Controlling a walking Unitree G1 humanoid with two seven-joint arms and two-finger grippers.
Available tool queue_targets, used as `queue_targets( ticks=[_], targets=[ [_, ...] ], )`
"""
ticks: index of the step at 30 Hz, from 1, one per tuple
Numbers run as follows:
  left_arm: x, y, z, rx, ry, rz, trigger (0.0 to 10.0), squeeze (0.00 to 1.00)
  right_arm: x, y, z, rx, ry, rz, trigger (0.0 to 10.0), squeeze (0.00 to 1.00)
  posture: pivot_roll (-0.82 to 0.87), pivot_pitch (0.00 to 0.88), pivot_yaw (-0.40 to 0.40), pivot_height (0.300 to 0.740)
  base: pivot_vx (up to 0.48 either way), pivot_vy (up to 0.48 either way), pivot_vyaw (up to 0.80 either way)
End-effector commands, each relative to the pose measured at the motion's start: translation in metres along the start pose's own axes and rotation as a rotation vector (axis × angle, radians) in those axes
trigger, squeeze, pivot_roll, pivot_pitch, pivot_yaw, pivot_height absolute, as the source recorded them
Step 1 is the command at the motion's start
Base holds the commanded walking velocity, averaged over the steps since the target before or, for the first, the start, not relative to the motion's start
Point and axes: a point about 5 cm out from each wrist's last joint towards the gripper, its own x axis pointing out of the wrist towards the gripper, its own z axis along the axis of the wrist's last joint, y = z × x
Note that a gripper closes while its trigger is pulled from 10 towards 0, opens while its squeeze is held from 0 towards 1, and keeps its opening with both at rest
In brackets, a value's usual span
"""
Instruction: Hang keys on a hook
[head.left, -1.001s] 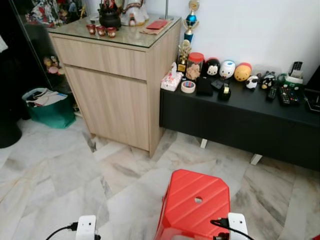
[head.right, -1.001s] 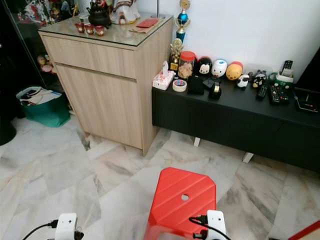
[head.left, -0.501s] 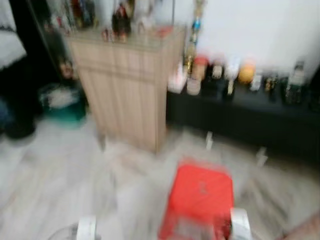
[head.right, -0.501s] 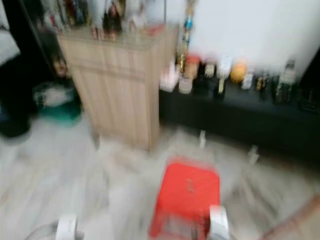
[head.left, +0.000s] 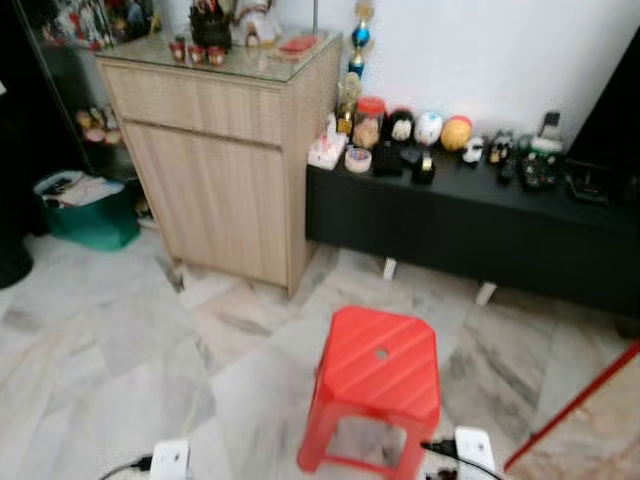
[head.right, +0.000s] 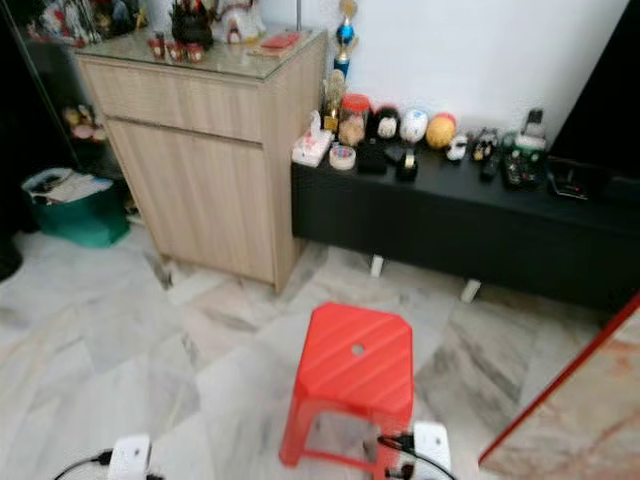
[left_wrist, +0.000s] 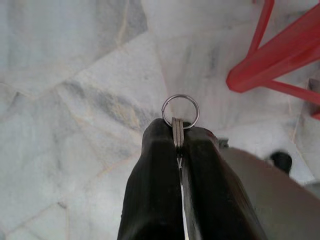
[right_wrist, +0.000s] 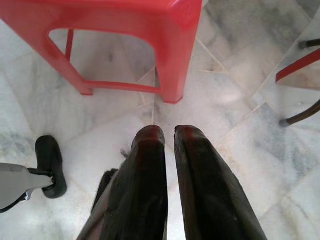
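Observation:
A silver key ring (left_wrist: 180, 111) sticks out past the tips of my left gripper (left_wrist: 177, 131), which is shut on the flat metal piece hanging from the ring. That arm hangs low over the marble floor, beside a leg of the red stool (left_wrist: 280, 60). My right gripper (right_wrist: 170, 134) also hangs low, pointing at the floor just in front of the red stool (right_wrist: 125, 15); its fingers stand together with a thin gap and nothing between them. Both white wrists (head.left: 470, 445) peek in at the bottom edge of the eye views.
The red plastic stool (head.left: 378, 363) stands straight ahead on the marble floor. Behind it are a wooden cabinet (head.left: 215, 170) and a low black bench (head.left: 470, 220) with several toys and remotes. A green bag (head.left: 85, 210) sits at the left. A red-edged slab (head.left: 575, 400) leans in at the right.
The whole picture has shifted and was blurred half a second ago: the camera has moved back, so the stool and furniture look smaller and farther. The red-edged slab has come into view.

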Motion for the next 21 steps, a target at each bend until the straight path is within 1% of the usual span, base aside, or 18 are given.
queue_targets(
  ticks=[1, 7, 11, 13, 17, 18, 21],
  targets=[
    [-0.0013, -0.0041, -0.0074, -0.013, 0.022, -0.007, 10.0, 0.00, -0.0009, -0.0068, -0.0008, -0.001, 0.005, -0.016, 10.0, 0.00, 0.03, 0.000, -0.055, 0.740, -0.247, 0.000, -0.45],
    [-0.0019, -0.0044, -0.0097, -0.013, 0.028, -0.007, 10.0, 0.00, -0.0008, -0.0061, -0.0016, -0.029, 0.018, -0.010, 10.0, 0.00, 0.02, 0.000, -0.057, 0.740, -0.249, 0.000, -0.47],
    [-0.0023, -0.0051, -0.0116, -0.016, 0.033, -0.008, 10.0, 0.00, -0.0008, -0.0056, -0.0011, -0.002, 0.008, -0.003, 10.0, 0.00, 0.03, 0.000, -0.062, 0.740, -0.251, 0.000, -0.45],
    [-0.0024, -0.0053, -0.0120, -0.017, 0.034, -0.009, 10.0, 0.00, -0.0007, -0.0048, -0.0015, -0.038, 0.017, 0.005, 10.0, 0.00, 0.03, 0.000, -0.062, 0.740, -0.251, 0.000, 0.00],
    [-0.0025, -0.0058, -0.0125, -0.016, 0.036, -0.011, 10.0, 0.00, -0.0006, -0.0041, -0.0014, -0.019, 0.014, 0.007, 10.0, 0.00, 0.03, 0.000, -0.067, 0.740, -0.250, 0.000, 0.00],
    [-0.0025, -0.0061, -0.0125, -0.015, 0.035, -0.013, 10.0, 0.00, -0.0006, -0.0042, -0.0012, -0.033, 0.017, 0.010, 10.0, 0.00, 0.03, 0.000, -0.067, 0.740, 0.000, 0.000, 0.00],
    [-0.0024, -0.0063, -0.0124, -0.012, 0.037, -0.013, 10.0, 0.00, -0.0006, -0.0043, -0.0011, -0.034, 0.018, 0.010, 10.0, 0.00, 0.03, 0.000, -0.068, 0.740, 0.000, 0.000, 0.00]
  ],
)
